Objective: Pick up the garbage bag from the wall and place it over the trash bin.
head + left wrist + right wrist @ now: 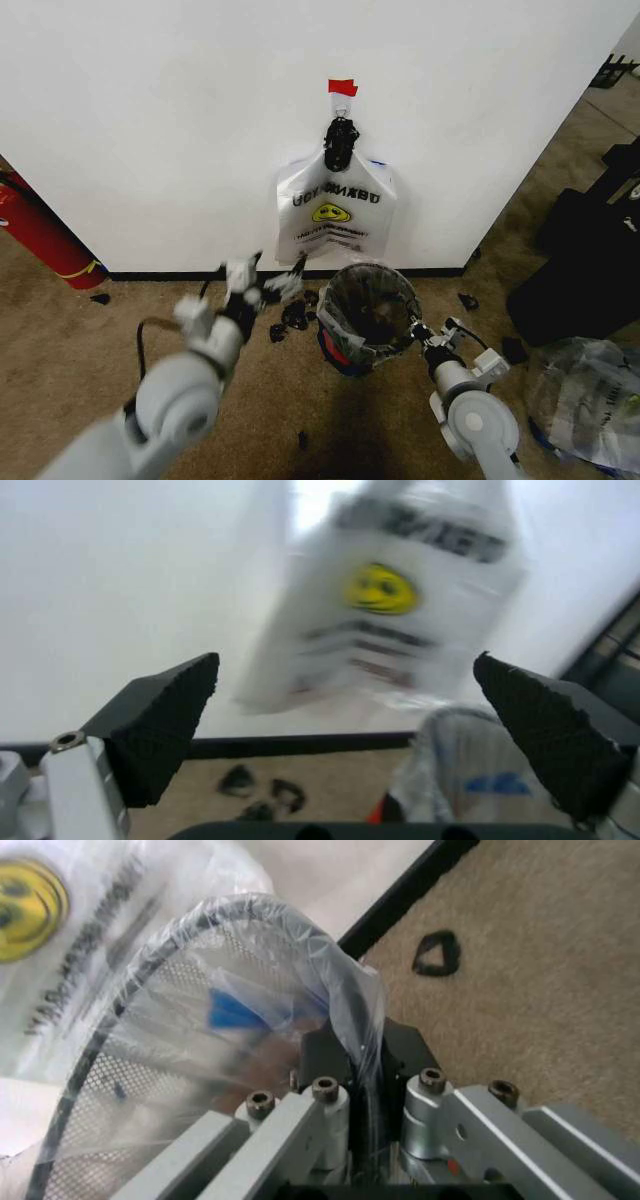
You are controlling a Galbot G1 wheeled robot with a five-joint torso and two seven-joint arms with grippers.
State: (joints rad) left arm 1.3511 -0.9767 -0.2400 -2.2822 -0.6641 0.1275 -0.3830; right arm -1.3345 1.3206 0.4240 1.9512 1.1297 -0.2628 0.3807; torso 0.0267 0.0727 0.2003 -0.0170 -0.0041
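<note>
Inventory: one thin translucent white plastic garbage bag point(335, 212) with a yellow smiley face and black lettering, one small round dark mesh trash bin point(368, 316) with a red base, two grippers. The garbage bag hangs flat against the white wall point(150, 120) from a hook under a red tape tab point(342, 87), directly above and behind the trash bin. The trash bin stands on the brown carpet floor point(90, 350) at the wall's base and already carries a clear plastic liner point(250, 975) over its rim. The left gripper point(350, 727) is in the air just short of the garbage bag, fingers spread wide, holding nothing. The right gripper point(365, 1065) is clamped on the trash bin rim and liner.
</note>
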